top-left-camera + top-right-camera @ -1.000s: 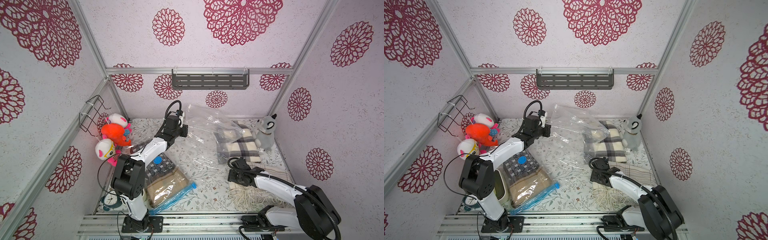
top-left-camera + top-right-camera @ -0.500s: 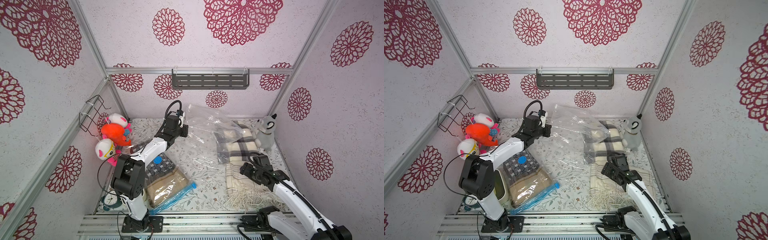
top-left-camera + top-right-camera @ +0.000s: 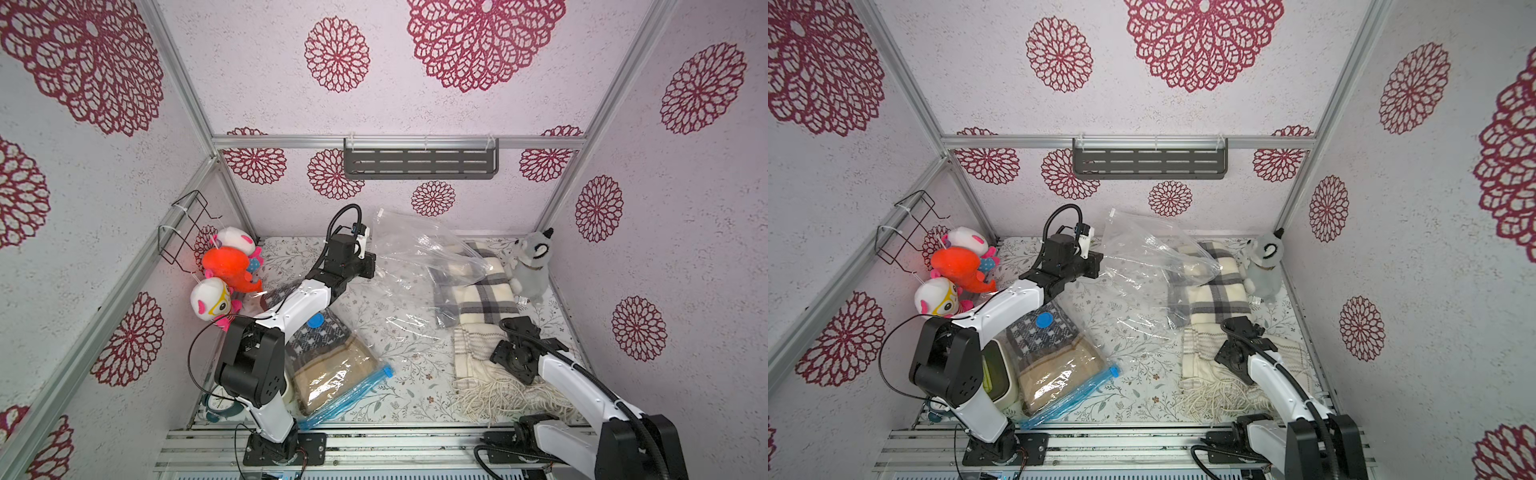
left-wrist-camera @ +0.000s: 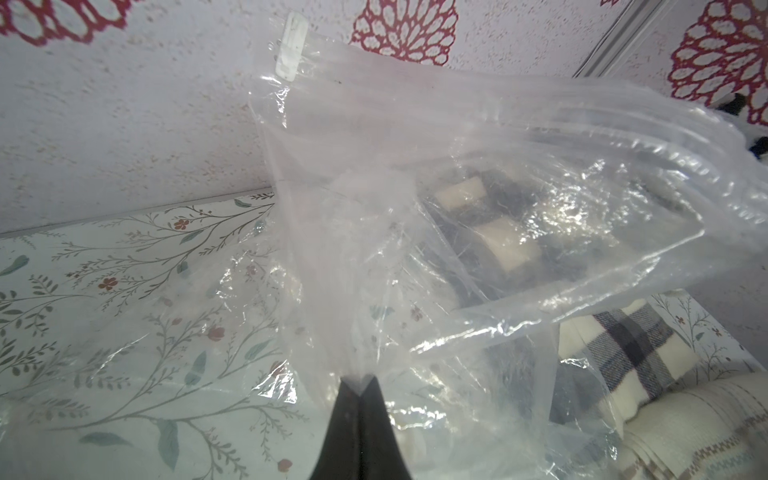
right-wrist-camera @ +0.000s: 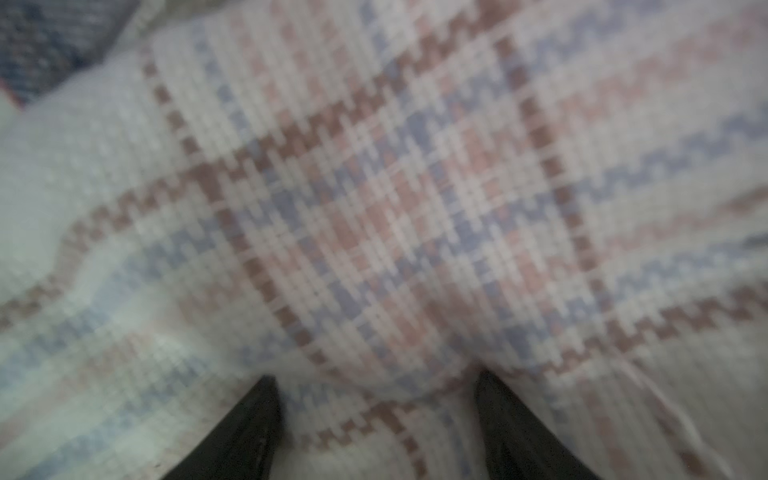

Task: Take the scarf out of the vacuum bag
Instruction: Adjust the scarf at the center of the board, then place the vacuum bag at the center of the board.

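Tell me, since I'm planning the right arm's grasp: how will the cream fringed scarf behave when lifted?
Probably floppy: the cream scarf lies in soft folds, so it should drape from the right gripper, open over it. Its loose fringe would likely trail and might snag. The woven surface looks grippy, not slippery.

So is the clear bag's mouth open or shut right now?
Open: the left claw holds the bag lifted, its zip edges stand wide apart, and the plaid scarf shows through.

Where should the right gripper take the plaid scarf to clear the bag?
Probably the near end of the plaid scarf, from above: it lies flat and bare outside the vacuum bag, while the far end is covered by film that the left gripper pinches. The right gripper is open.
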Controlling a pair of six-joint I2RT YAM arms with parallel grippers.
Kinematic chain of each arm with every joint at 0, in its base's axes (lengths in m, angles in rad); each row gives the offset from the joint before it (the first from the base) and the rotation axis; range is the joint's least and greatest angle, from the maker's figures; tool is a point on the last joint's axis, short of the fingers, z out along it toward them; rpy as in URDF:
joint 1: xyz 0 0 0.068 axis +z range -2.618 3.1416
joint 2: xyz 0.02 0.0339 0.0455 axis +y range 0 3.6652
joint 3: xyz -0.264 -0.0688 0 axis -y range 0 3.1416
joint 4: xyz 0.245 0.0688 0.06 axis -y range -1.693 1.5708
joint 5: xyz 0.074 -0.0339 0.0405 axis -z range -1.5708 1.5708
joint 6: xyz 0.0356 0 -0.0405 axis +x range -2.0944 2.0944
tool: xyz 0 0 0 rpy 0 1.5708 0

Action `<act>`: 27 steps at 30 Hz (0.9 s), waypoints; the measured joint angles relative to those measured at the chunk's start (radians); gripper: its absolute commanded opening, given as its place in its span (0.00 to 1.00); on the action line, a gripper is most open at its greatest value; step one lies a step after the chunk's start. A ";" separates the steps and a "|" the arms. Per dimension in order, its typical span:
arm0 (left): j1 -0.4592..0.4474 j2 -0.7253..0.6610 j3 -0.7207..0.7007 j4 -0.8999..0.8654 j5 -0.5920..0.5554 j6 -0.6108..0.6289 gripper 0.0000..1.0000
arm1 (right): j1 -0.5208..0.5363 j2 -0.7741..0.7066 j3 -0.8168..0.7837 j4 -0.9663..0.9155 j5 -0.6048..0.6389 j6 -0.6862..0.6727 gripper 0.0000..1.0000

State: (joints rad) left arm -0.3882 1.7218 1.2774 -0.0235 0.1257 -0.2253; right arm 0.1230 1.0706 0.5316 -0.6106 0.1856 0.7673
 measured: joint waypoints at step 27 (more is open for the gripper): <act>-0.066 0.280 0.378 -0.112 0.039 -0.068 0.98 | 0.047 0.109 0.299 0.552 -0.246 -0.256 0.87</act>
State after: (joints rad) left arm -0.4541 2.0022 1.6550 -0.1352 0.1650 -0.2928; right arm 0.1696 1.1797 0.8303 -0.0582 -0.0608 0.5117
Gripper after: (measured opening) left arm 0.899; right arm 0.843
